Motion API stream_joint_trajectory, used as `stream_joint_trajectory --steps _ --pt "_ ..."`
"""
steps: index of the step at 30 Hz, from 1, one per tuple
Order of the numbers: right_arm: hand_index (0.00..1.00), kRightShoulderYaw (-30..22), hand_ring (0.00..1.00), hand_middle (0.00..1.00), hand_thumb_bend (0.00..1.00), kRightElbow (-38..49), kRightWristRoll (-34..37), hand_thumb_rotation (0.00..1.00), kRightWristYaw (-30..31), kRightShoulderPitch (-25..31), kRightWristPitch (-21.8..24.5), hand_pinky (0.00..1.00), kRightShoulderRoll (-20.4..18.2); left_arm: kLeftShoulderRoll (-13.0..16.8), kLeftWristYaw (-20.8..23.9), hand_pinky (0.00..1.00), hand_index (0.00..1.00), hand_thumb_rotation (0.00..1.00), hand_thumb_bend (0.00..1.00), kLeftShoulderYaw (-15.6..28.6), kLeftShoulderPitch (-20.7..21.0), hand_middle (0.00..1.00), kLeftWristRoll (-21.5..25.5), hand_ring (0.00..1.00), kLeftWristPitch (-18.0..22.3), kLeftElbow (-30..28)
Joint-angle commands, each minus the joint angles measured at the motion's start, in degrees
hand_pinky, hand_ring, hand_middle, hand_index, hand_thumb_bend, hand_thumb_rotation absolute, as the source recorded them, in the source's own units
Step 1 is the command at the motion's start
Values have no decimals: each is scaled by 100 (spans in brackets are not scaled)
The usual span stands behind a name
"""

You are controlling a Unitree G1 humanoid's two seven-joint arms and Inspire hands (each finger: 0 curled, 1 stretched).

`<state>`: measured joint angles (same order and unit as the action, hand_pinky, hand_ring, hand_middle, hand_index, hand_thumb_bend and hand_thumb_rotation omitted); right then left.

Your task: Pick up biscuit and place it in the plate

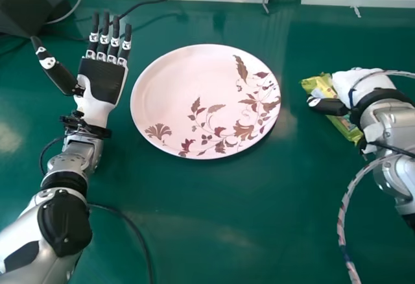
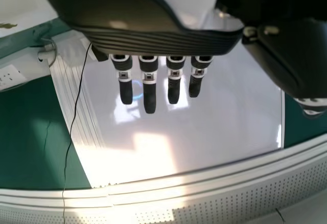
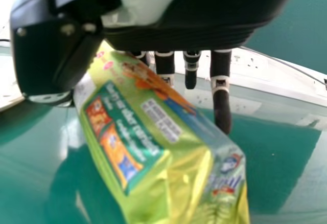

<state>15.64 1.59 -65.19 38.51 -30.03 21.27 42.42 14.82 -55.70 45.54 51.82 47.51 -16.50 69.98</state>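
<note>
Here's the right hand (image 1: pixel 355 82), closed around the biscuit packet (image 1: pixel 343 126), thumb on one side, fingers on the other, and whether it's off the table (image 1: pixel 214 232) I can't tell! The packet slants, its long axis running from far left to near right under that hand. And the plate (image 1: pixel 188 80) lies off to the left, well apart, so the carry should go leftward! Beyond the plate's left rim, the left hand (image 1: pixel 102 80) is held open above the table, fingers up.
</note>
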Motion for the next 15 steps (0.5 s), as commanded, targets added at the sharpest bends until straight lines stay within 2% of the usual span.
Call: stream_joint_trajectory --steps 1,8,9,15 --pt "65 -38 37 52 49 95 44 0 51 108 -15 23 15 -18 -48 89 100 62 100 -9 -142 97 -19 87 -14 60" --pt "61 -66 37 51 50 125 35 0 95 63 15 19 23 -20 -121 88 100 63 100 -77 -145 98 -101 87 164 32" --pt "61 -76 30 49 52 131 38 0 89 63 14 18 29 -19 -129 88 100 63 100 -84 -146 98 -108 87 172 31" --pt "61 -143 24 48 54 206 65 0 100 70 0 17 92 -27 -162 84 100 64 100 -114 -152 97 -122 86 208 15"
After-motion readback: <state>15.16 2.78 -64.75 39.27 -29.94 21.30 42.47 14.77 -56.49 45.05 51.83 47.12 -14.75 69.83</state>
